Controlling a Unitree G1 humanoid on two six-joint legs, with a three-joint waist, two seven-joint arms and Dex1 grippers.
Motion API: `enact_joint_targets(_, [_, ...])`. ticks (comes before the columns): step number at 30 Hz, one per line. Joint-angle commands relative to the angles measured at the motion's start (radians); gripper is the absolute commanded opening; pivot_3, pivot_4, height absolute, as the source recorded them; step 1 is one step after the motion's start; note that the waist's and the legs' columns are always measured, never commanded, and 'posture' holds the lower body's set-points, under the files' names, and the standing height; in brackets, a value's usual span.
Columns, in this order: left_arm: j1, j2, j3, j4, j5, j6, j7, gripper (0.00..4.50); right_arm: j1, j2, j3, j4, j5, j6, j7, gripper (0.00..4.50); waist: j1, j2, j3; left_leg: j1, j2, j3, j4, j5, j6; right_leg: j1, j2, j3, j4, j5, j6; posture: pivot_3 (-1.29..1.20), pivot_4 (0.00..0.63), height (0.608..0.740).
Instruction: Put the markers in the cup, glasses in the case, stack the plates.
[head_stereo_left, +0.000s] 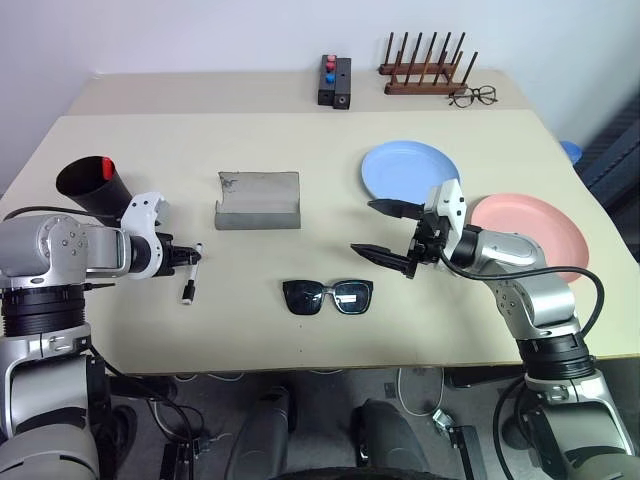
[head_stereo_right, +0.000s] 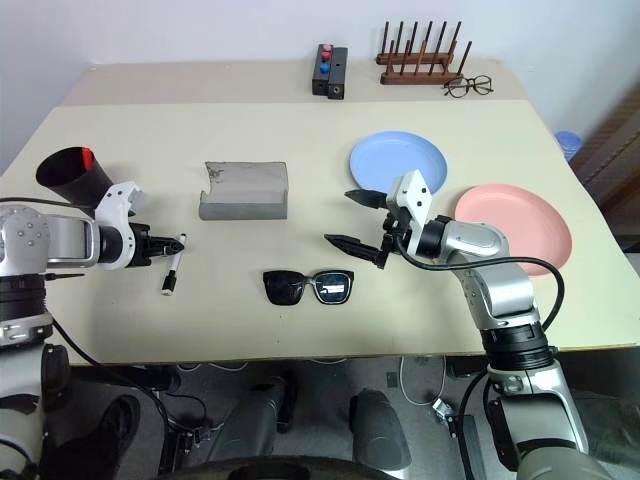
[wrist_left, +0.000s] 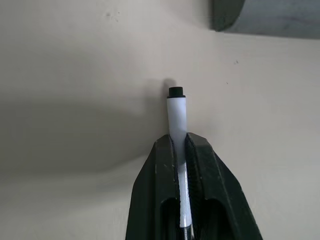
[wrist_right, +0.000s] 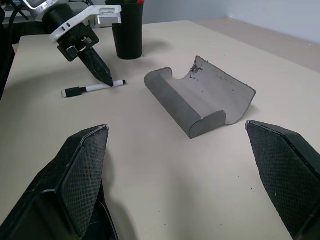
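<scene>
Left gripper (head_stereo_left: 178, 258) jaws clamped on the white marker (head_stereo_left: 190, 280), which lies on the tabletop (head_stereo_left: 300, 140) beside the black cup (head_stereo_left: 92, 184). Right gripper (head_stereo_left: 385, 232) jaws wide open, empty, above the sunglasses (head_stereo_left: 328, 296). Grey case (head_stereo_left: 258, 200) open. Plates unstacked.

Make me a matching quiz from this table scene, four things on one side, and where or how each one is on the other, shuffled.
Things:
1. white marker
2. sunglasses
3. case
4. red-capped marker

States:
A. lying open on the table
B. standing in the black cup
C. pinched by the left gripper
D. on the table, near the front edge

Pairs: 1-C, 2-D, 3-A, 4-B
</scene>
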Motion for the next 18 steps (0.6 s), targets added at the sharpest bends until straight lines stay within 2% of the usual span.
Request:
enact_joint_targets(1, [0.029, 0.014, -0.024, -0.038, 0.016, -0.038, -0.040, 0.02, -0.016, -0.001, -0.014, -0.034, 0.004, -0.018, 0.000, 4.50, 0.000, 0.000, 0.000, 0.000, 0.000, 0.000, 0.000, 0.000, 0.000, 0.000, 0.000, 0.000, 0.000, 0.000, 0.000, 0.00, 0.150, 0.735])
enact_joint_targets(6, [0.035, 0.062, -0.004, -0.140, 0.014, -0.126, -0.111, 0.02, -0.016, -0.003, -0.014, -0.029, 0.001, -0.021, 0.002, 4.50, 0.000, 0.000, 0.000, 0.000, 0.000, 0.000, 0.000, 0.000, 0.000, 0.000, 0.000, 0.000, 0.000, 0.000, 0.000, 0.00, 0.150, 0.735])
enact_joint_targets(10, [0.029, 0.100, 0.088, -0.210, -0.007, -0.280, -0.195, 0.02, -0.021, -0.003, -0.015, -0.022, -0.003, -0.026, 0.003, 4.50, -0.001, 0.000, 0.000, -0.001, 0.000, 0.000, 0.000, 0.000, 0.000, -0.001, 0.000, 0.000, 0.000, 0.000, 0.000, 0.00, 0.150, 0.735])
enact_joint_targets(13, [0.035, 0.168, 0.066, -0.219, 0.076, -0.489, -0.246, 0.02, -0.025, -0.001, -0.015, -0.013, -0.002, -0.025, 0.009, 4.50, -0.003, 0.000, 0.000, -0.001, 0.000, 0.000, -0.001, 0.000, 0.000, -0.001, 0.000, 0.000, -0.001, 0.000, 0.000, 0.00, 0.150, 0.735])
enact_joint_targets(15, [0.021, 0.165, 0.079, -0.196, 0.102, -0.645, -0.284, 0.02, -0.030, 0.002, -0.011, -0.006, -0.004, -0.028, 0.014, 4.50, -0.002, 0.000, 0.000, -0.001, 0.000, 0.000, -0.002, 0.000, 0.000, -0.001, -0.001, 0.001, -0.001, 0.000, 0.000, 0.00, 0.150, 0.735])
enact_joint_targets(18, [-0.036, 0.131, 0.134, -0.113, 0.138, -0.841, -0.258, 0.02, -0.042, 0.010, -0.006, 0.004, -0.006, -0.030, 0.017, 4.50, 0.002, 0.000, 0.000, -0.001, 0.000, 0.000, -0.002, 0.000, 0.000, -0.001, -0.001, 0.000, -0.002, 0.000, 0.000, 0.00, 0.150, 0.735])
